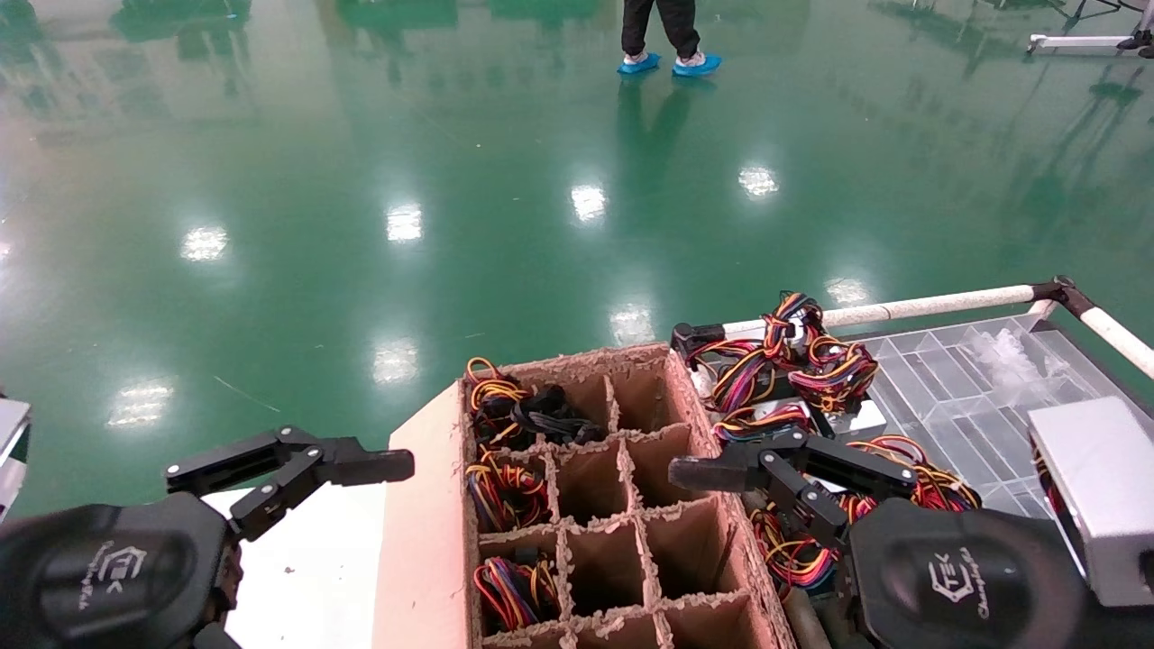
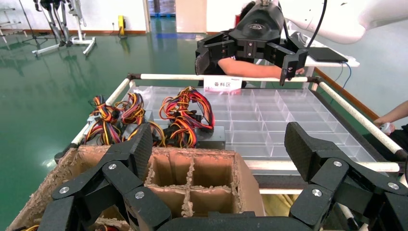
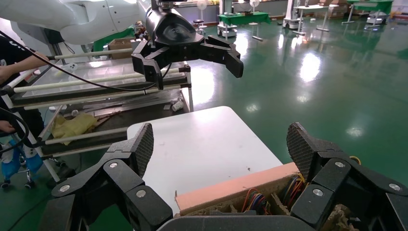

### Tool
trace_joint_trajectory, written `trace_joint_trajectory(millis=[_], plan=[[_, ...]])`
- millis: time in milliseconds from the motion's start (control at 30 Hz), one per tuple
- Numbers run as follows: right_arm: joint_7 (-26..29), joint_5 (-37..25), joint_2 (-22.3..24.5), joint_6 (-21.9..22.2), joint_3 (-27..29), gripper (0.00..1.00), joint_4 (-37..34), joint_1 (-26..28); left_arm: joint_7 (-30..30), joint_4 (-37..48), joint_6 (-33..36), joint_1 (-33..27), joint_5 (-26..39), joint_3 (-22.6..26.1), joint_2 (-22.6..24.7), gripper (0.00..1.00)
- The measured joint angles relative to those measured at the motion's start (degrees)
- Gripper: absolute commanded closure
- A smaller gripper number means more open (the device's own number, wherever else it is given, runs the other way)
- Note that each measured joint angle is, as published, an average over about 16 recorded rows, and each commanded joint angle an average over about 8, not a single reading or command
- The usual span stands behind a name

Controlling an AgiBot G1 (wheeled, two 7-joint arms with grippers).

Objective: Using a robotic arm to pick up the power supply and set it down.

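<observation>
A power supply (image 1: 861, 419), a silver-grey box trailing looped red, yellow and purple wires (image 1: 825, 361), lies on the clear tray to the right of the cardboard box. From the left wrist it appears beyond the box as the power supply (image 2: 211, 137). More wire bundles lie next to it. My right gripper (image 1: 784, 469) hovers open between the box and the tray, above the wires and holding nothing. Under the right gripper (image 3: 222, 147) lies the box's right rim. My left gripper (image 1: 297, 464) is open to the left of the box, and below the left gripper (image 2: 219, 149) is the bare white table.
The divided cardboard box (image 1: 424, 505) holds wire bundles (image 1: 505, 491) in its left cells. A white table (image 1: 306, 559) lies under the left arm. The clear compartment tray (image 1: 956, 388) has white rails (image 1: 938, 305). A person (image 1: 667, 36) stands far off on the green floor.
</observation>
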Motion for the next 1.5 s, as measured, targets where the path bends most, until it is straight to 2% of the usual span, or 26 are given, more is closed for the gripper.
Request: trace_joint_trajectory(millis=[833, 900, 1067, 1100, 1133, 1167, 1500], plan=[[0.00, 0.00, 0.00, 0.00, 0.00, 0.00, 0.00, 0.00, 0.00, 0.01, 0.00, 0.00, 0.00, 0.00, 0.00, 0.01], [0.00, 0.00, 0.00, 0.00, 0.00, 0.00, 0.00, 0.00, 0.00, 0.01, 0.00, 0.00, 0.00, 0.00, 0.00, 0.18], [0.00, 0.00, 0.00, 0.00, 0.00, 0.00, 0.00, 0.00, 0.00, 0.01, 0.00, 0.00, 0.00, 0.00, 0.00, 0.80], [0.00, 0.00, 0.00, 0.00, 0.00, 0.00, 0.00, 0.00, 0.00, 0.01, 0.00, 0.00, 0.00, 0.00, 0.00, 0.92], [0.00, 0.00, 0.00, 0.00, 0.00, 0.00, 0.00, 0.00, 0.00, 0.01, 0.00, 0.00, 0.00, 0.00, 0.00, 0.98], [0.00, 0.00, 0.00, 0.00, 0.00, 0.00, 0.00, 0.00, 0.00, 0.01, 0.00, 0.00, 0.00, 0.00, 0.00, 1.00], [0.00, 0.00, 0.00, 0.00, 0.00, 0.00, 0.00, 0.00, 0.00, 0.01, 0.00, 0.00, 0.00, 0.00, 0.00, 1.00]])
